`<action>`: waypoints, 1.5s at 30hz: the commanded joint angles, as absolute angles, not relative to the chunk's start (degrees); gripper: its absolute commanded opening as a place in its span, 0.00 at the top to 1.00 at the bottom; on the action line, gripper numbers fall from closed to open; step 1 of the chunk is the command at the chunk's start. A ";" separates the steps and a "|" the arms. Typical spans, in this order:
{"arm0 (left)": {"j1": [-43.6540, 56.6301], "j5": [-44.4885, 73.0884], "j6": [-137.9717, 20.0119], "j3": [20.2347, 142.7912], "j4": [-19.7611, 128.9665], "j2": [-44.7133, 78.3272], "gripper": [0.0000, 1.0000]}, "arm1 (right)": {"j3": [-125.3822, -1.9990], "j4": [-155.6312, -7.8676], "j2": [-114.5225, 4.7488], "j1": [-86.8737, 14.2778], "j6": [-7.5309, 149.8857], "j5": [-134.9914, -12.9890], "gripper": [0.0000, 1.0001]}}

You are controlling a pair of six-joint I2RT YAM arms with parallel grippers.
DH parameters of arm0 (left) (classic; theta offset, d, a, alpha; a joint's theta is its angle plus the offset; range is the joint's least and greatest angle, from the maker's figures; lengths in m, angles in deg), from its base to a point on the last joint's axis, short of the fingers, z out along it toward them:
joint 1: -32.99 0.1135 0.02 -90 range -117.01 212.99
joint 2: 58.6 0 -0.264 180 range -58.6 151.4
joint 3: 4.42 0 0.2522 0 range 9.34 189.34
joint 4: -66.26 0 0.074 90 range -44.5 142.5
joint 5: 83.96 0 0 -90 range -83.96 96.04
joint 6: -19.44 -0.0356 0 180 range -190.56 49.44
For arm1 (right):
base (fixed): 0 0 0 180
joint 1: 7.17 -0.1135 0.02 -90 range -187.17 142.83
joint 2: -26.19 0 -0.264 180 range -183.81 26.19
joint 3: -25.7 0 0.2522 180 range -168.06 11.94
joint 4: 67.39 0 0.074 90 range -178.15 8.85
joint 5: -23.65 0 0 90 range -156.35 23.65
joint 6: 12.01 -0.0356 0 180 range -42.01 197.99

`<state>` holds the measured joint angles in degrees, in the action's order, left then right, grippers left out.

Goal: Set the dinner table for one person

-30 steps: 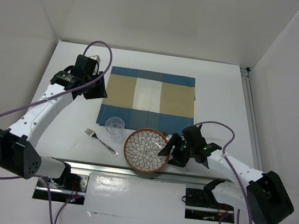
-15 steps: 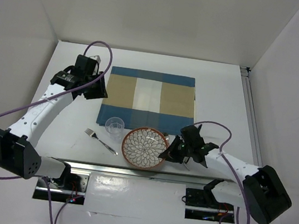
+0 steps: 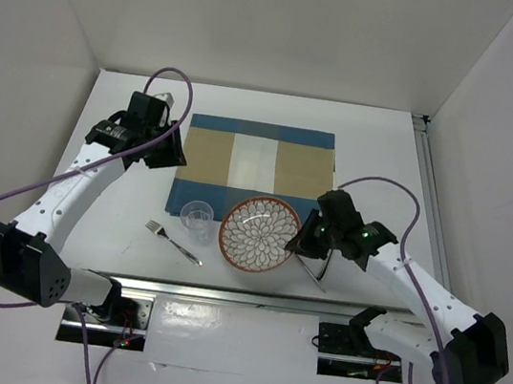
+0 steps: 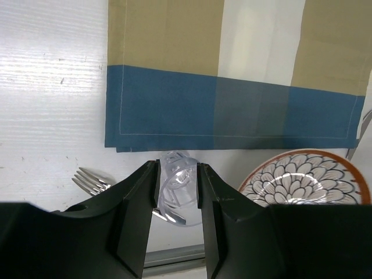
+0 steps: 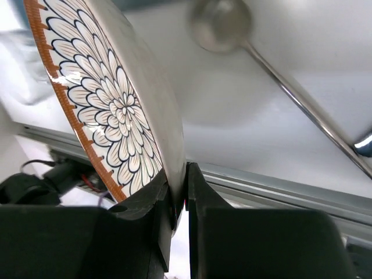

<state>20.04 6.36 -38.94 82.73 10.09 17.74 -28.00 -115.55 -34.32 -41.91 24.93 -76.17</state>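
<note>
the table (image 3: 386, 163) is plain matte white, and the placemat (image 3: 258, 163) is blue along its edges and tan within, with a white stripe down the middle that pales the blue where they cross. the plate (image 3: 258, 234) has a white face covered in dark-outlined petals ringed like a flower, an orange-brown rim with small ticks and a plain pale underside. the cup (image 3: 197, 215) is clear, the fork (image 3: 172, 242) and spoon (image 5: 221, 24) silver, the arms (image 3: 73, 194) white, the left gripper (image 4: 177, 174) and right gripper (image 5: 179, 192) black, the cables (image 3: 174, 72) purple.
</note>
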 commanded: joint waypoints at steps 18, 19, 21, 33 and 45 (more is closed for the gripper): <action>20.86 5.69 -40.76 87.39 9.34 16.11 0.52 | -53.80 -102.08 -47.44 -19.77 34.22 -82.57 1.00; 21.38 5.69 -40.76 87.39 9.34 16.11 0.52 | -53.80 -100.42 -48.42 -18.52 34.22 -84.09 1.00; 21.39 5.69 -40.76 87.39 9.34 16.11 0.52 | -55.10 -99.27 -50.61 -16.93 34.74 -87.42 1.00; 21.91 6.21 -40.76 86.86 9.34 17.25 0.52 | -60.12 -87.05 -68.63 -20.44 32.99 -95.88 1.00; 21.91 7.80 -40.24 82.74 8.29 13.83 0.43 | -64.17 -81.95 -81.73 -23.43 31.76 -98.25 1.00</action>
<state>21.61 6.53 -39.27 83.67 8.32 16.29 -59.50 -92.01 -82.05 -22.48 33.52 -92.37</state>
